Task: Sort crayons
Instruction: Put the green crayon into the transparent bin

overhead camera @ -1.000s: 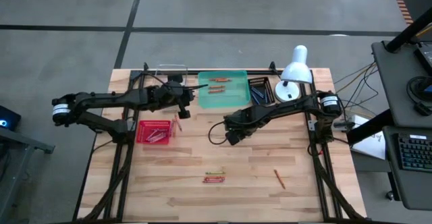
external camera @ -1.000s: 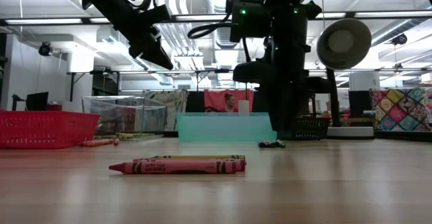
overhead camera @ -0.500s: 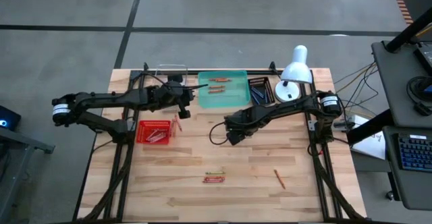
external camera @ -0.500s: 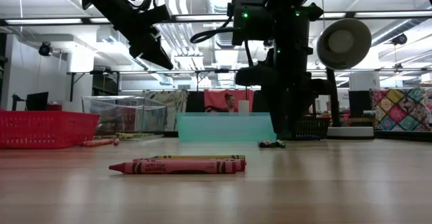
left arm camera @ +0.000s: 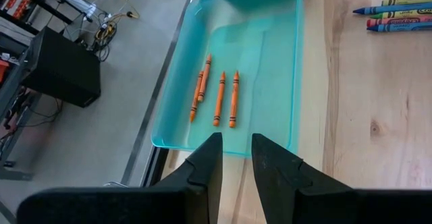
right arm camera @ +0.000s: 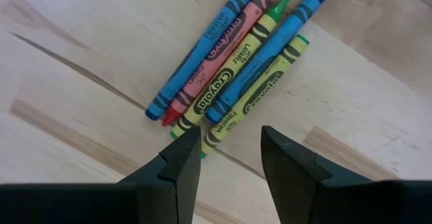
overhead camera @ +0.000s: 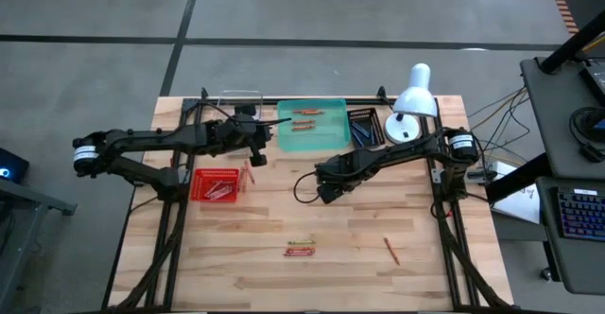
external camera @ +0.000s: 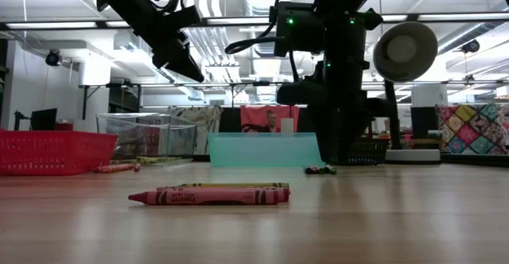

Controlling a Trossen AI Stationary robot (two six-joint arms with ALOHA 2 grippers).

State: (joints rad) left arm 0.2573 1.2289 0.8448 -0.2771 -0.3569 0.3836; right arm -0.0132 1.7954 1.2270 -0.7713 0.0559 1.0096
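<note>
Five crayons (right arm camera: pixel 236 55), blue, red and yellow-green, lie side by side on the wooden table. My right gripper (right arm camera: pixel 229 146) hovers open just above them, at the table's middle (overhead camera: pixel 322 193). Four orange crayons (left arm camera: pixel 217 94) lie in the teal tray (overhead camera: pixel 326 136). My left gripper (left arm camera: pixel 236 153) is open by a narrow gap and empty, above the tray's left end (overhead camera: pixel 271 130). Two red crayons and a yellow-green one (overhead camera: pixel 301 249) lie near the table's front edge, with an orange crayon (overhead camera: pixel 390 250) to their right.
A red mesh basket (overhead camera: pixel 216 184) with red crayons stands left of the middle, loose crayons (overhead camera: pixel 250 173) beside it. A black basket (overhead camera: pixel 363 127), a white lamp (overhead camera: pixel 412 101) and a clear container (overhead camera: pixel 241 99) stand along the far edge.
</note>
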